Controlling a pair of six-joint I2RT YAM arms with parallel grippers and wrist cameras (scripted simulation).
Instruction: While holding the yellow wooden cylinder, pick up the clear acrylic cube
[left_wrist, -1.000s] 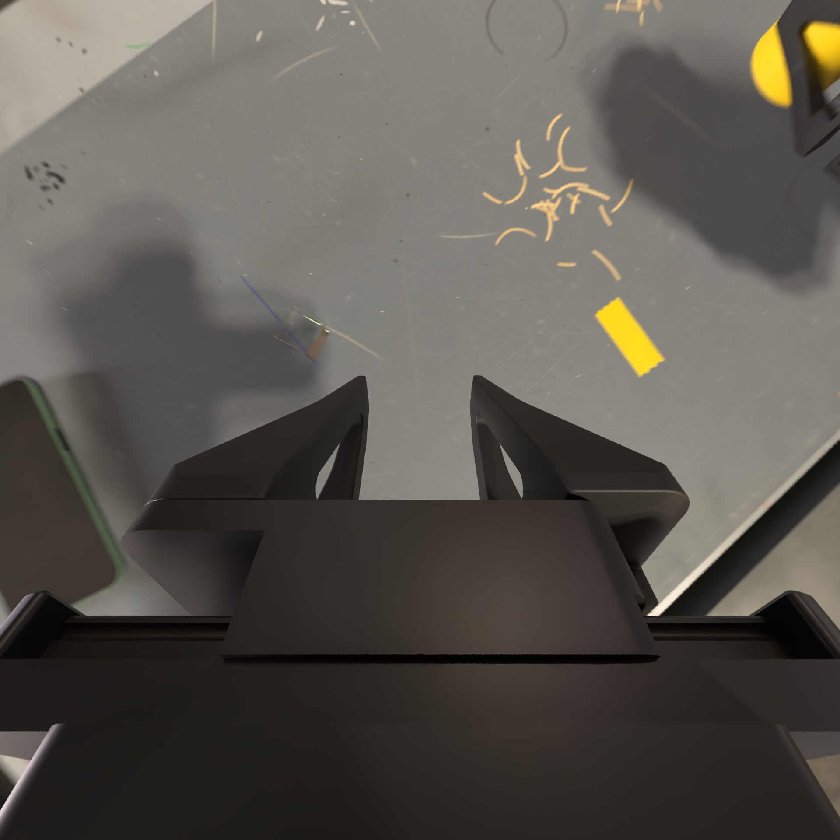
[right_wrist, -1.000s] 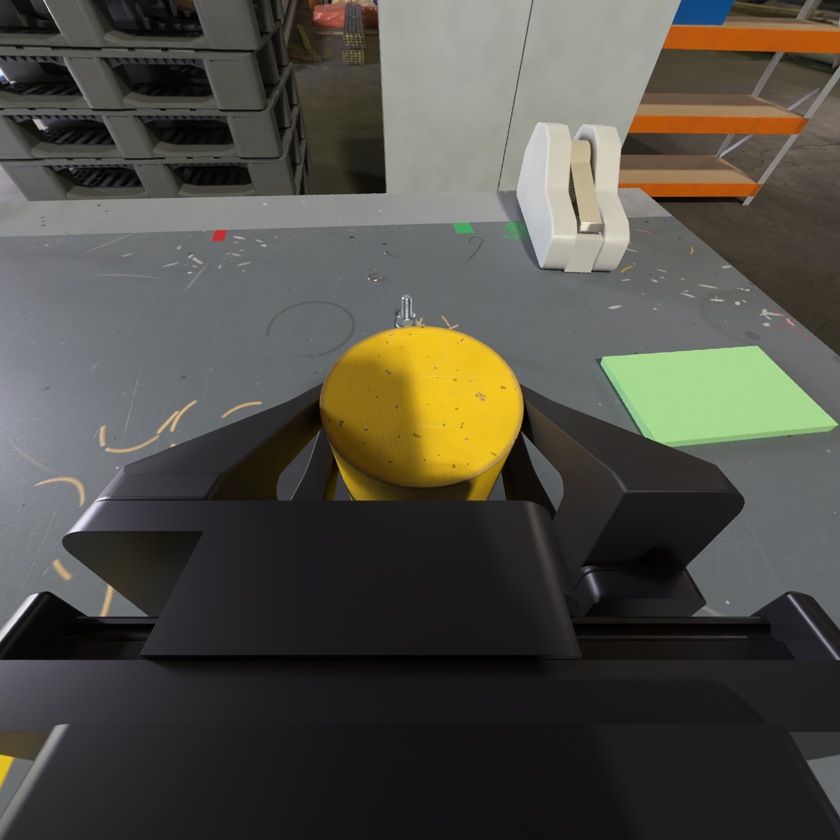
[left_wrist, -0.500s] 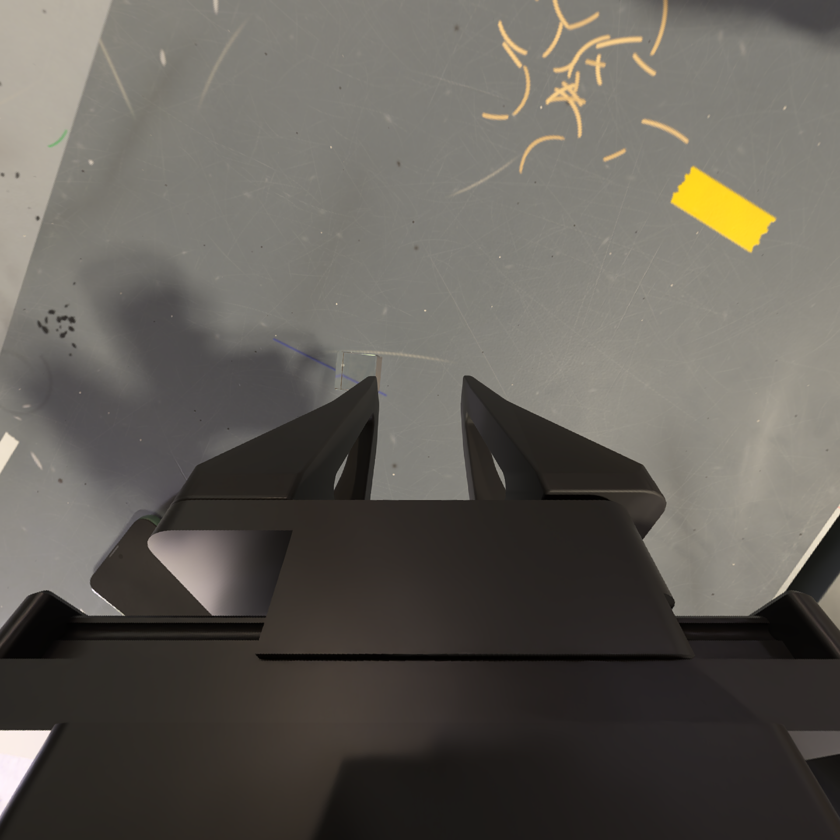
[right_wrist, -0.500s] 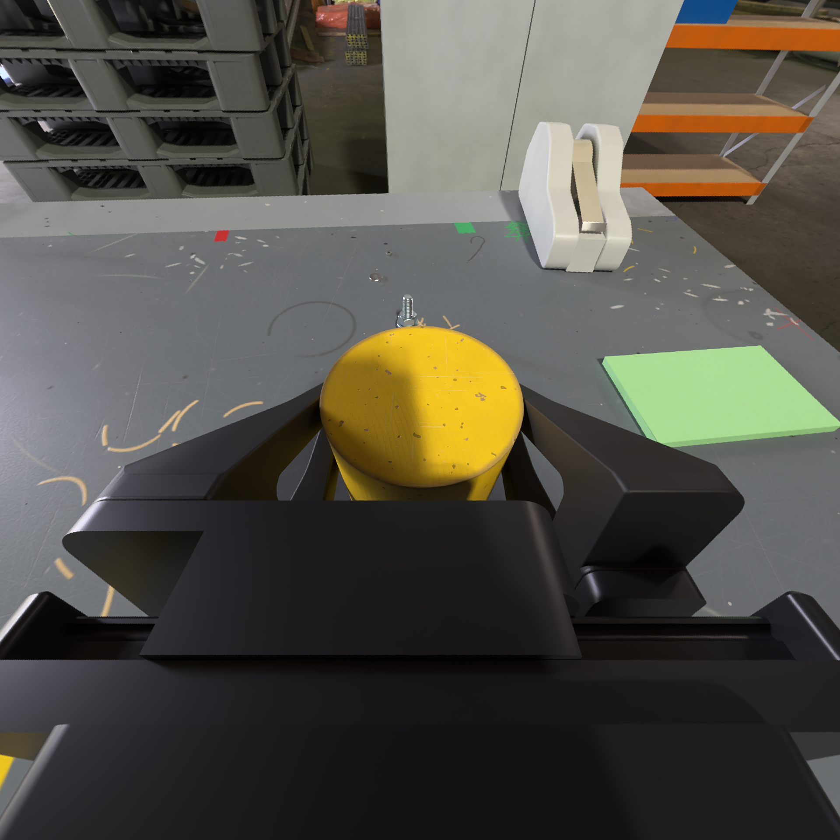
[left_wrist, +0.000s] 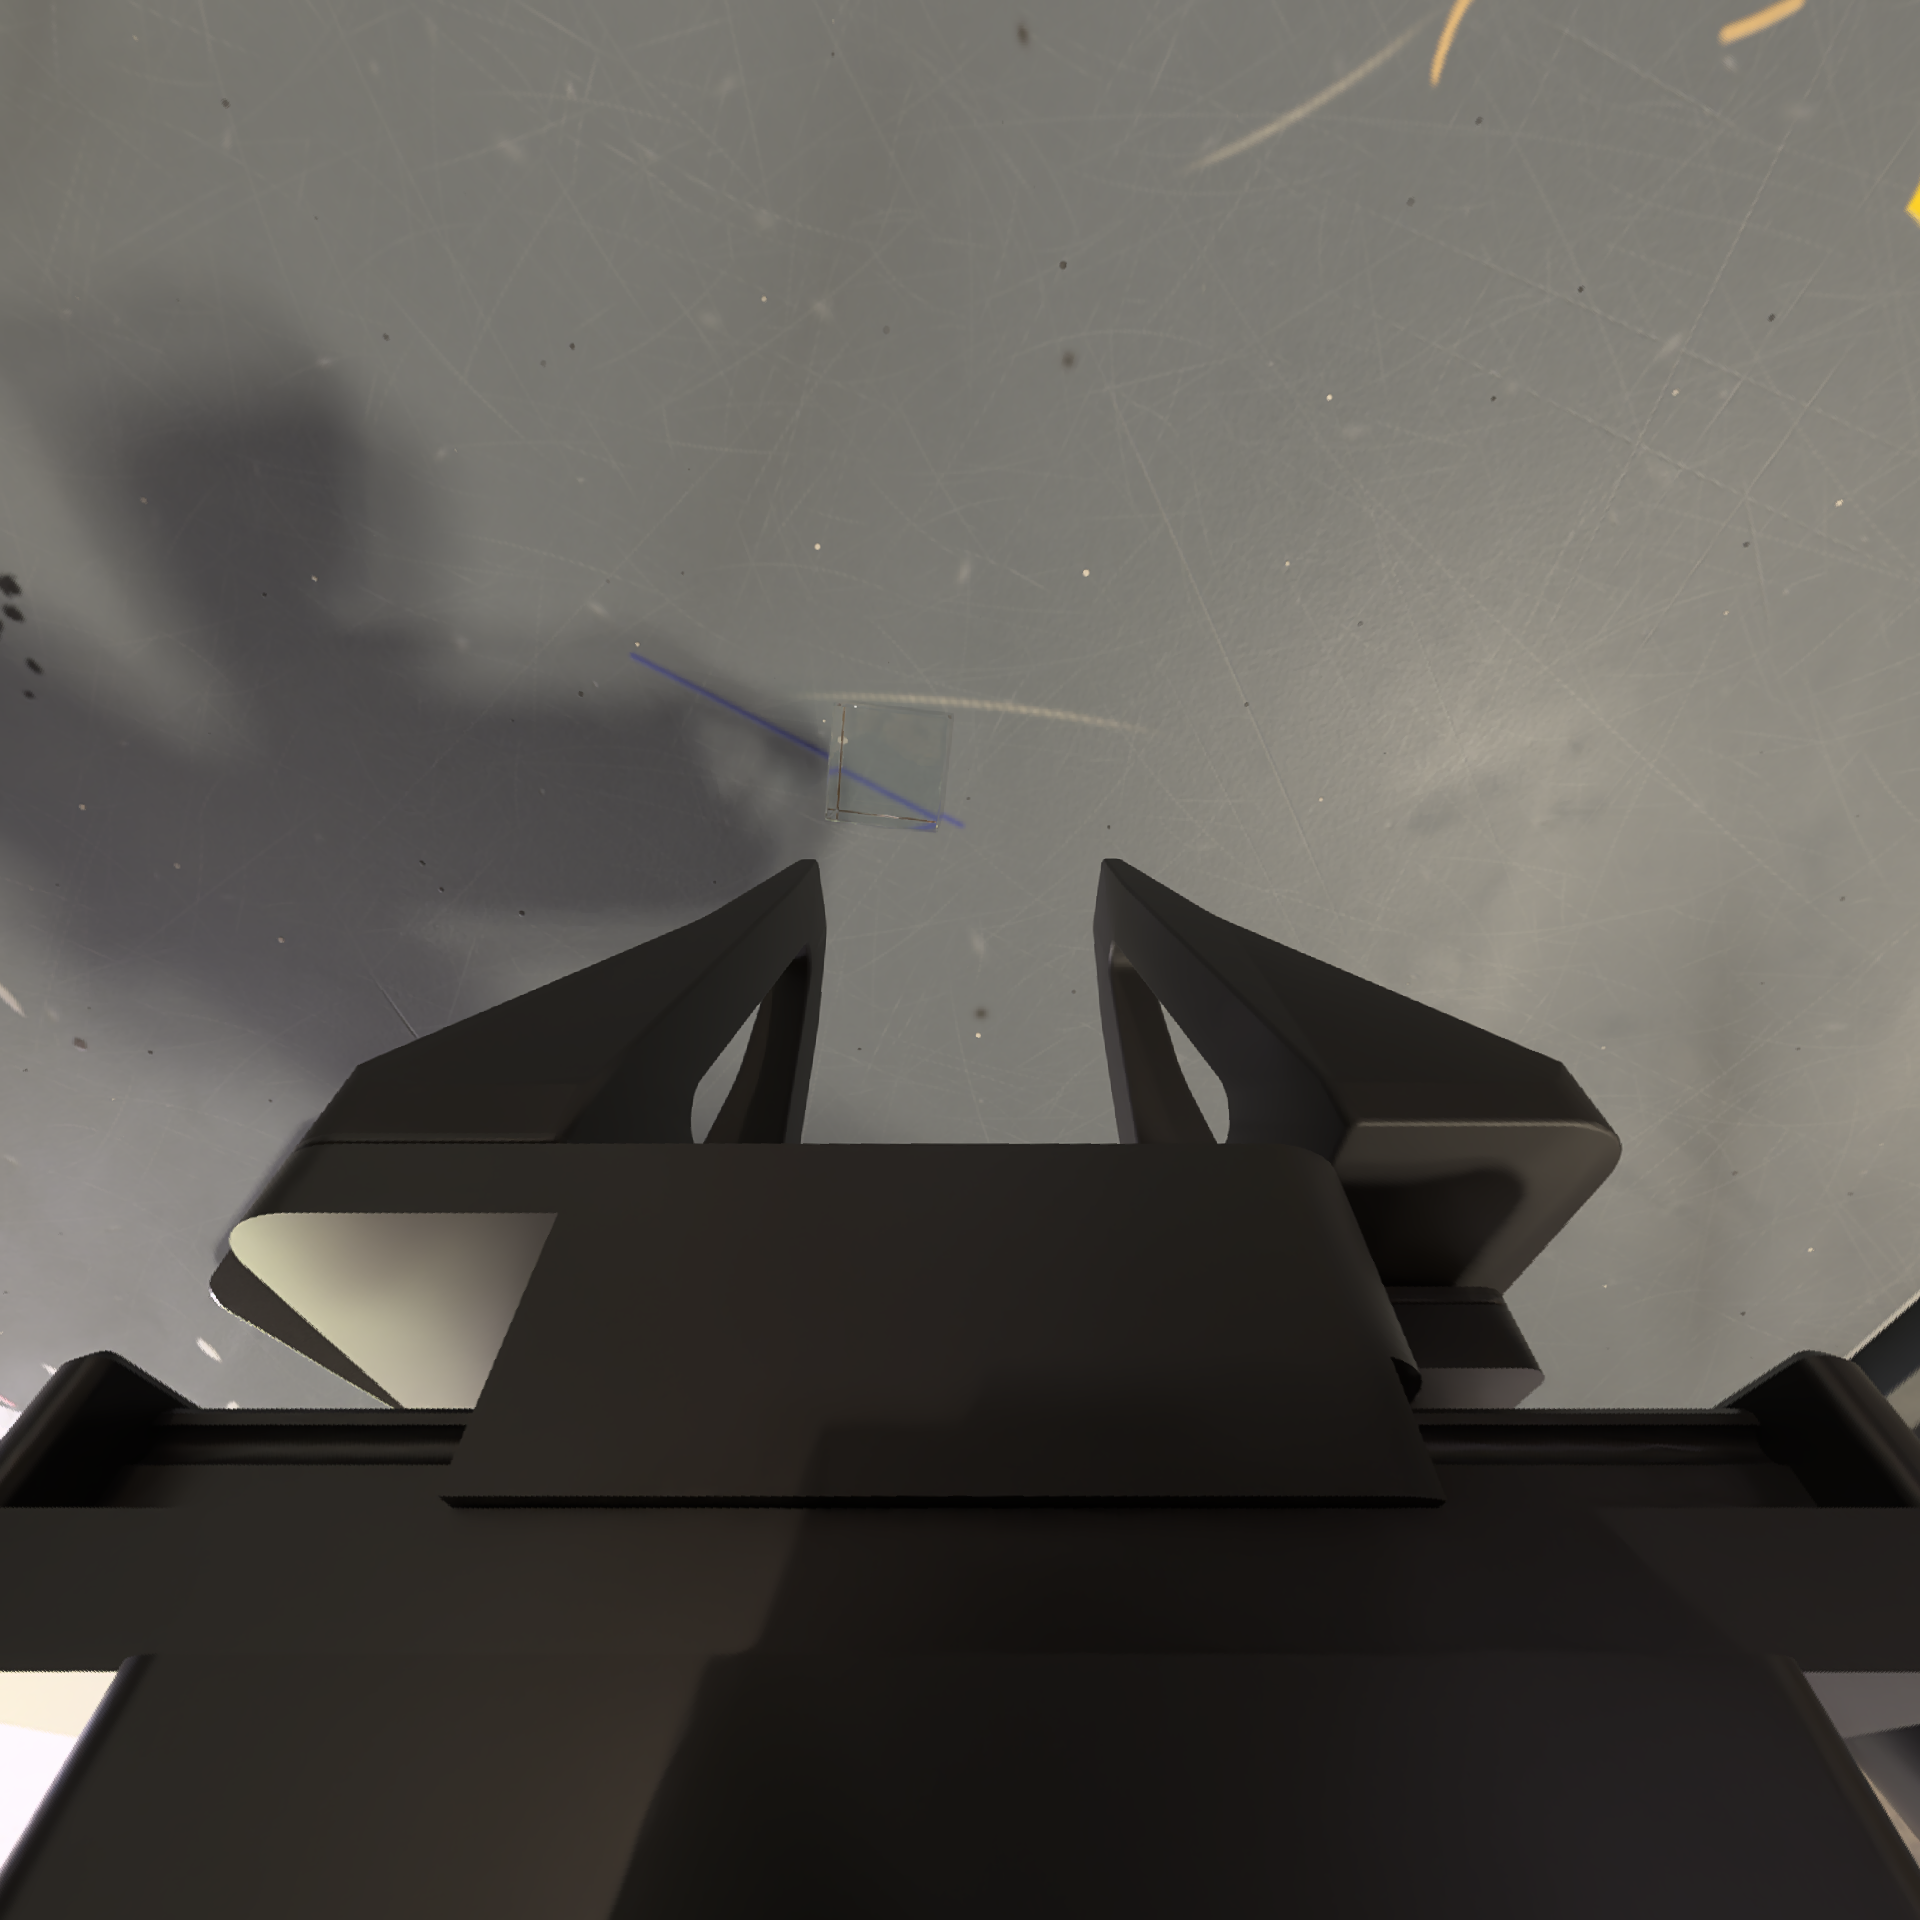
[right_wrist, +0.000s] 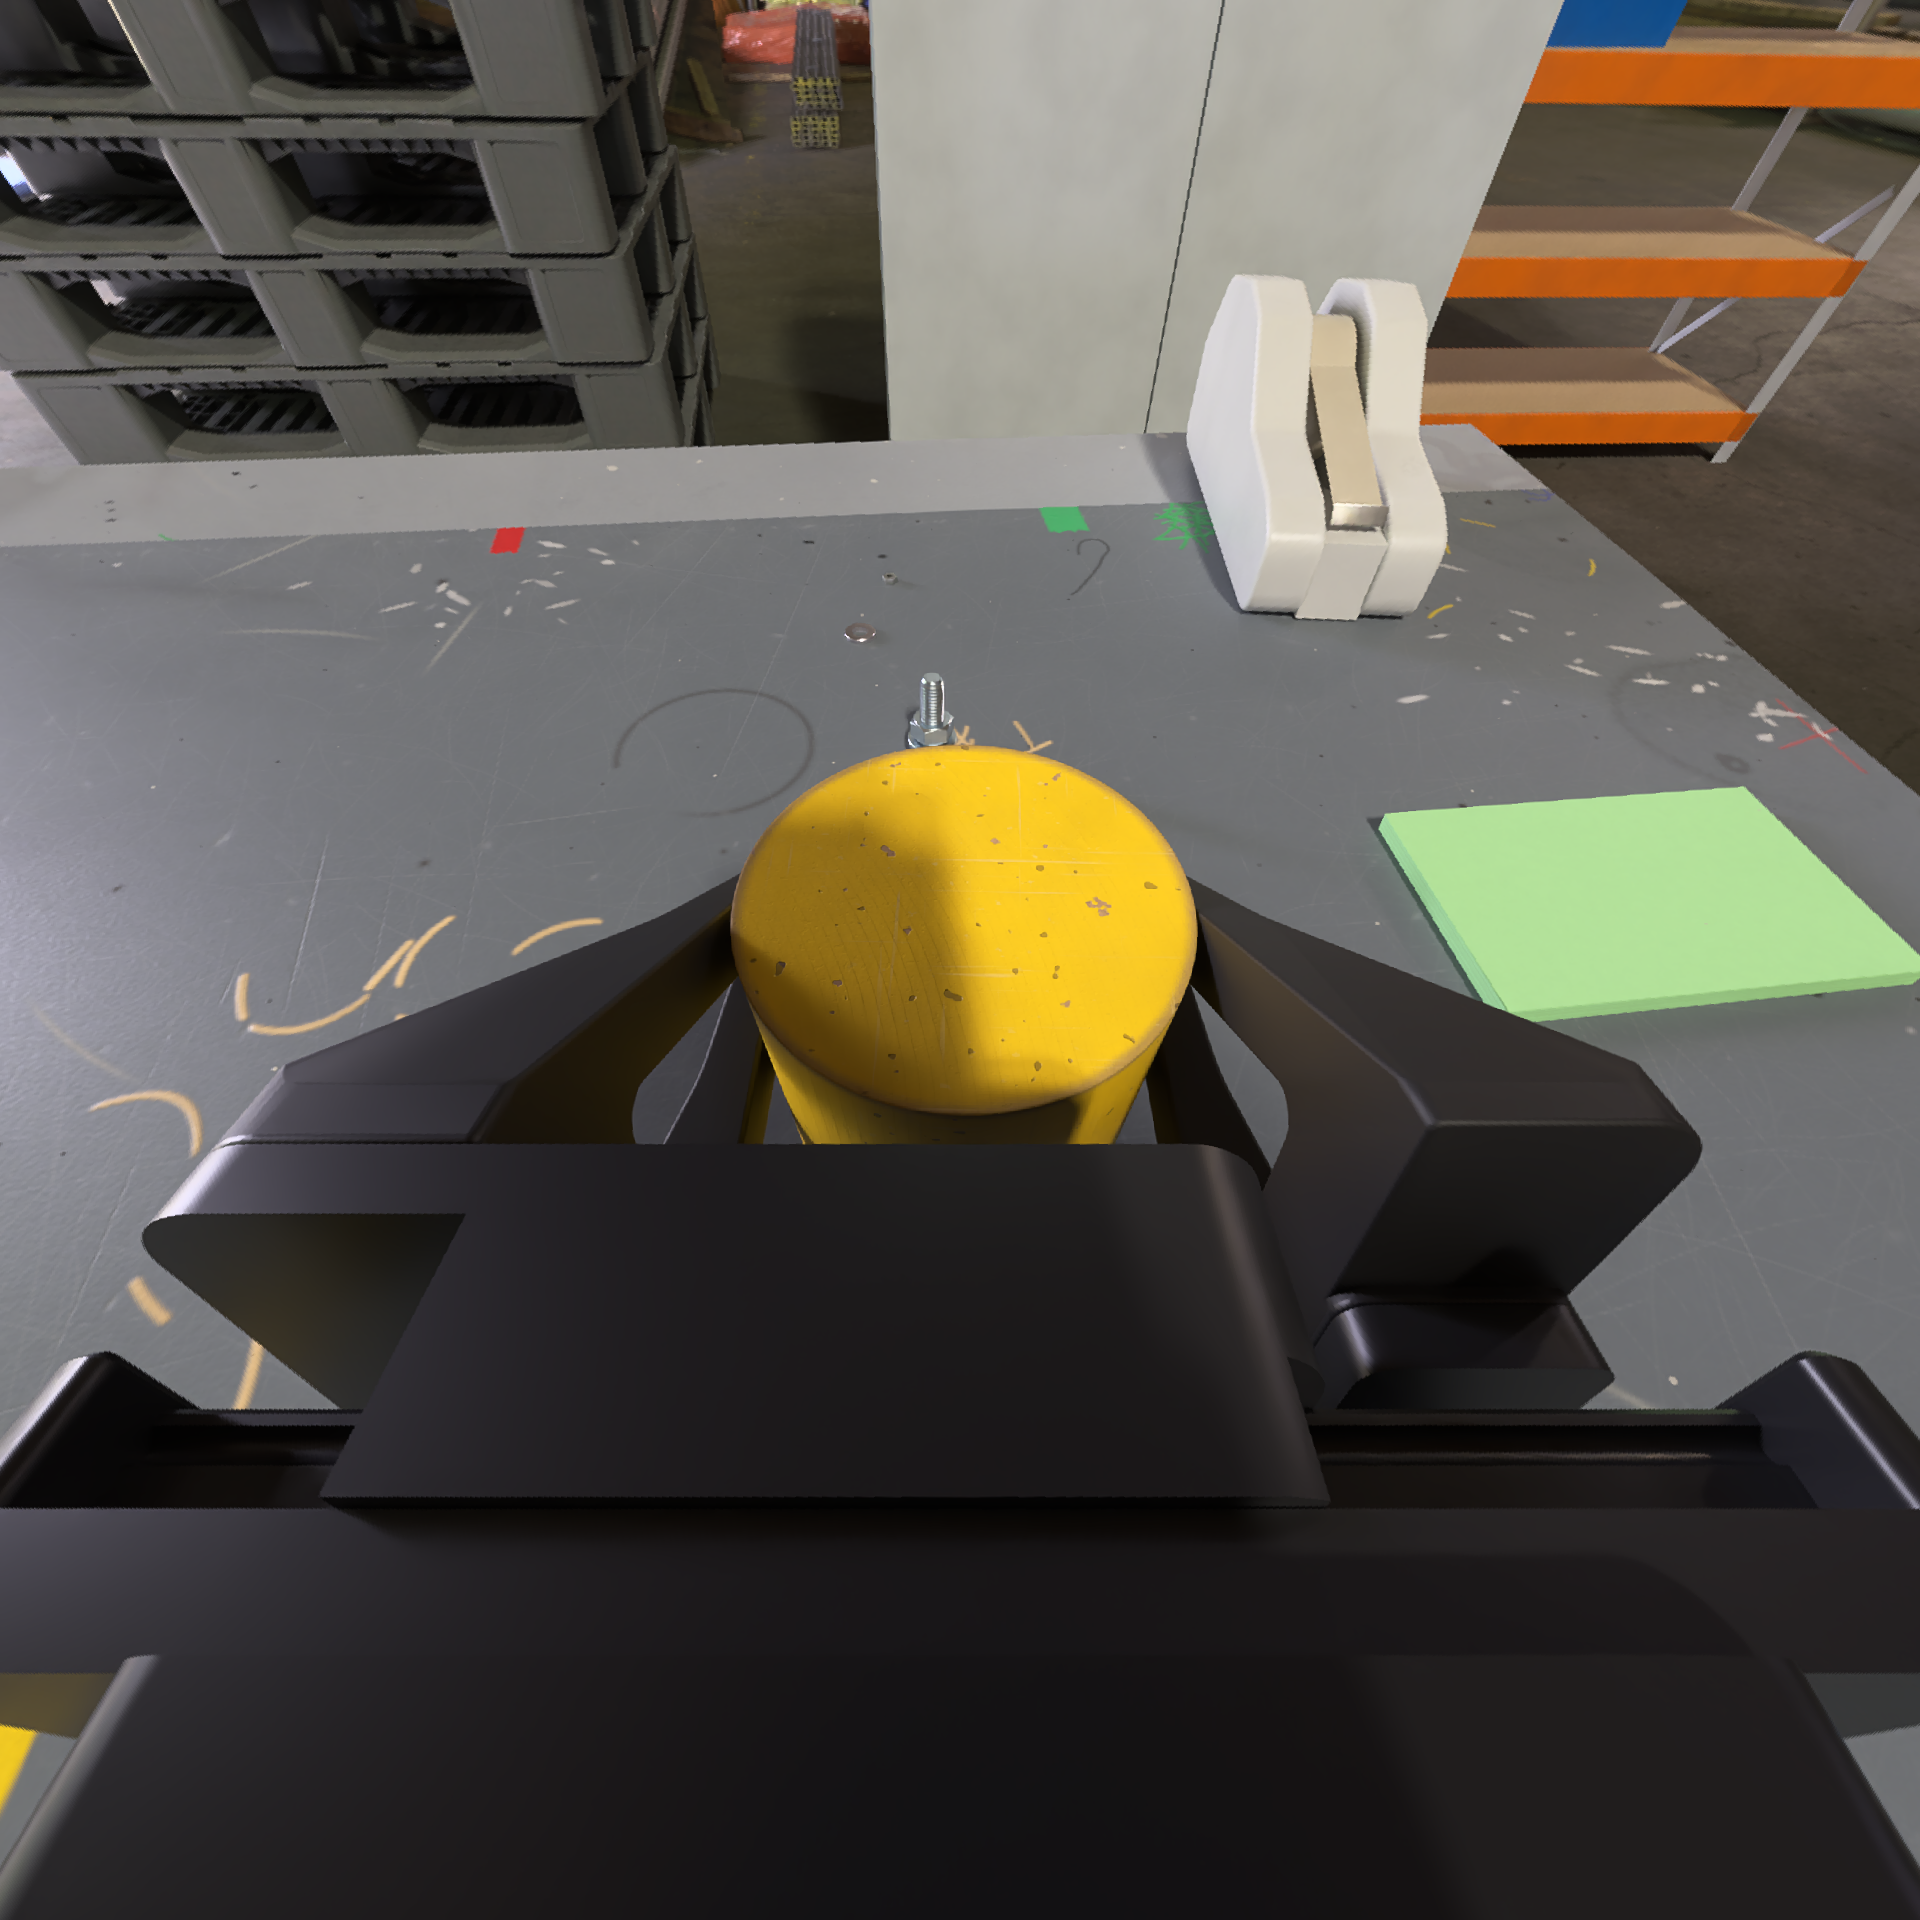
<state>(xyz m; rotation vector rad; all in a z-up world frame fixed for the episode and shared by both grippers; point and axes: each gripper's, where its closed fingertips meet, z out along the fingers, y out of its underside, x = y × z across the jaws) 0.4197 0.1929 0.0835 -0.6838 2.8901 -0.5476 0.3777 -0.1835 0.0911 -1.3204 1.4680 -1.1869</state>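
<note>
The clear acrylic cube (left_wrist: 889, 767) lies on the grey table, faint, with a thin blue line running under it. My left gripper (left_wrist: 958, 873) is open and empty, pointing down at the table, its fingertips just short of the cube and a little to its right. My right gripper (right_wrist: 964, 935) is shut on the yellow wooden cylinder (right_wrist: 964, 925), holding it above the table with its round speckled end facing the camera. The right fingertips are hidden behind the cylinder.
In the right wrist view a green pad (right_wrist: 1652, 899) lies to the right, a white tape dispenser (right_wrist: 1317, 452) stands at the back right, and a small bolt (right_wrist: 930, 712) stands just beyond the cylinder. Tan shavings (right_wrist: 343, 977) lie to the left. Grey pallets are stacked behind the table.
My left gripper has moved closer to the table and over toward the cube, which now sits larger and just ahead of the fingertips. The right gripper and cylinder have not moved.
</note>
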